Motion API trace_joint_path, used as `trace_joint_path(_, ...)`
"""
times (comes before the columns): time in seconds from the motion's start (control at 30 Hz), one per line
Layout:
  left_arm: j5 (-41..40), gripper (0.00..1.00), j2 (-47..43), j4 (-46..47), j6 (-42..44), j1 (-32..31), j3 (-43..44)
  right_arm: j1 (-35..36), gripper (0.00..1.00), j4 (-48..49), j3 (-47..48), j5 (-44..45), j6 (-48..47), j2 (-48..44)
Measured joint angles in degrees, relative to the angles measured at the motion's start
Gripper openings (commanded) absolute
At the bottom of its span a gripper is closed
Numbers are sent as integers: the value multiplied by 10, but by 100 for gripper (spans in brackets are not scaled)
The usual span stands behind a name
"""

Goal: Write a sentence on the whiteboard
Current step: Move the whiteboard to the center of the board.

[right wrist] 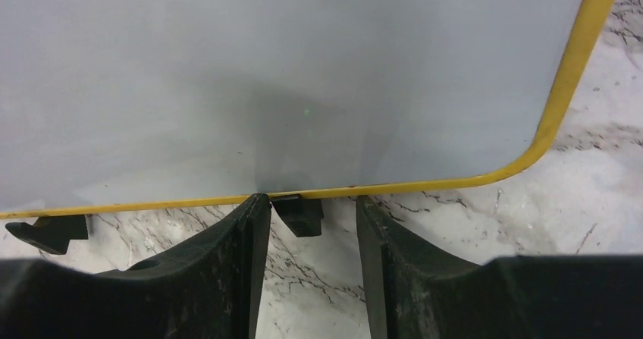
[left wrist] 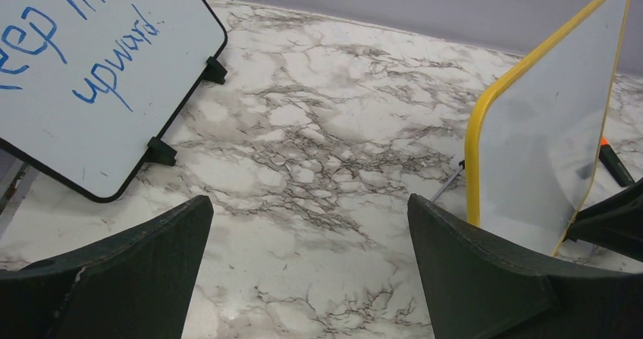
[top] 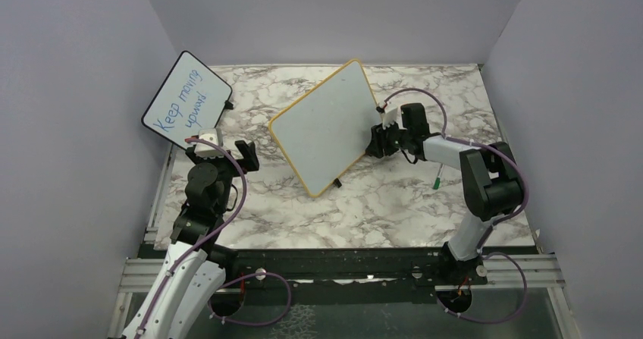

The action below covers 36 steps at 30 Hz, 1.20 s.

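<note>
The whiteboard (top: pixel 326 125) with the yellow-orange frame stands tilted in the middle of the marble table, its face blank. No green sentence shows on it, only a tiny green dot (right wrist: pixel 306 112). It also shows in the left wrist view (left wrist: pixel 542 149). My right gripper (top: pixel 376 140) is at the board's right edge. In the right wrist view the gripper (right wrist: pixel 312 206) is open, its jaws either side of a black foot (right wrist: pixel 298 215), with the left fingertip against the frame. My left gripper (top: pixel 246 157) is open and empty left of the board, high over the table (left wrist: pixel 311 218).
A smaller black-framed board (top: pixel 186 100) with blue "Keep moving upward" leans at the back left, also in the left wrist view (left wrist: pixel 83 73). A marker (top: pixel 437 178) lies on the table by the right arm. Grey walls close in on three sides.
</note>
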Motion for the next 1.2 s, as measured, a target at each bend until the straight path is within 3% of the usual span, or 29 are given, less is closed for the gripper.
trace_joint_path(0.17,-2,99,0,0,0,0,0,7,41,-5,12,7,1,9)
trace_joint_path(0.5,-4,99,-8,0,0,0,-1,14,7,-7,14,17,2,9)
trace_joint_path(0.77,-6,99,-14,0,0,-4,-1,29,1,13,-56,58,21,-51)
trace_joint_path(1.2,-17,99,-30,4,-5,-11,-5,64,1,-7,-179,143,78,-198)
